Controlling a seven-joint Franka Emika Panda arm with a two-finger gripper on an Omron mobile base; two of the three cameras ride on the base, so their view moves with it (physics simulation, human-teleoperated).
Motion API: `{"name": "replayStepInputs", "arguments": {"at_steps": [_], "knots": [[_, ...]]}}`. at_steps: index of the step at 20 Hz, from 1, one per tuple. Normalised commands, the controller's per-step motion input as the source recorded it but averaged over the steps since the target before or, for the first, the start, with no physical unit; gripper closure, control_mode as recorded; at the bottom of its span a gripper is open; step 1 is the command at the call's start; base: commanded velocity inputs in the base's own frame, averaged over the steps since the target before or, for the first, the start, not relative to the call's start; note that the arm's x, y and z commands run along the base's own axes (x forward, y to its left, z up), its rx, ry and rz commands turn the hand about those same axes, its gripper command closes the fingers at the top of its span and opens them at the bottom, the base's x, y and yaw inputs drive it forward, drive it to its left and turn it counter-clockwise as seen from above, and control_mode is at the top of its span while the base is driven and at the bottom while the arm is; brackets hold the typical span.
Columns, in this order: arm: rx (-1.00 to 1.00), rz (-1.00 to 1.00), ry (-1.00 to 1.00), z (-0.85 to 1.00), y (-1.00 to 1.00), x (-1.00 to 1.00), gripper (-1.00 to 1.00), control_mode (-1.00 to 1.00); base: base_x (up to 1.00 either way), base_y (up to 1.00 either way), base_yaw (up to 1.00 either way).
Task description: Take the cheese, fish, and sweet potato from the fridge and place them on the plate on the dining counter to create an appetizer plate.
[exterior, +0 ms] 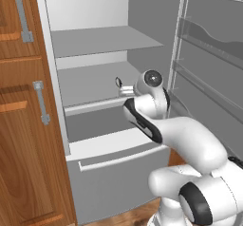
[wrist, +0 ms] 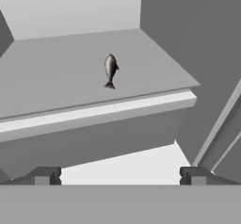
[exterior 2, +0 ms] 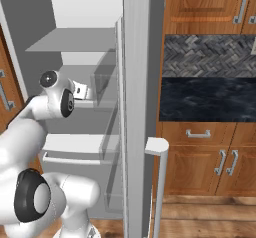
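On the middle shelf of the fridge [exterior: 111,80] lies the fish [wrist: 110,70], a small dark grey shape with its tail toward the shelf's front edge, resting alone near the middle of that shelf. In the left base view the fish [exterior: 118,82] shows as a tiny dark mark just beyond the hand. The gripper [wrist: 120,175] hangs in front of the shelf and level with its front lip or slightly above, apart from the fish, its fingers spread wide with nothing between them. The fridge door [exterior 2: 137,107] stands swung open to the right of the shelves, its racks facing inward. Below the fish's shelf sits the drawer [exterior: 118,170], closed. Wooden cabinets [exterior: 23,125] stand to the left of the fridge.
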Motion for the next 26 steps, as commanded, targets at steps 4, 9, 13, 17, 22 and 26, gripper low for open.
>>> {"name": "replayStepInputs", "arguments": {"at_steps": [4,9,13,17,22,26], "knots": [[0.0,0.0,0.0,-0.06,-0.03,0.33,-1.0,-1.0,0.0,0.0,0.0],[0.0,0.0,0.0,-0.01,-0.02,0.34,-1.0,-1.0,0.0,0.0,0.0],[0.0,0.0,0.0,0.0,0.0,0.34,-1.0,-1.0,0.0,0.0,0.0],[0.0,0.0,0.0,0.0,0.0,0.31,-1.0,-1.0,0.0,0.0,0.0],[0.0,0.0,0.0,-0.01,0.0,0.31,-1.0,-1.0,0.0,0.0,0.0],[0.0,0.0,0.0,-0.12,0.0,0.31,-1.0,-1.0,0.0,0.0,0.0]]}}
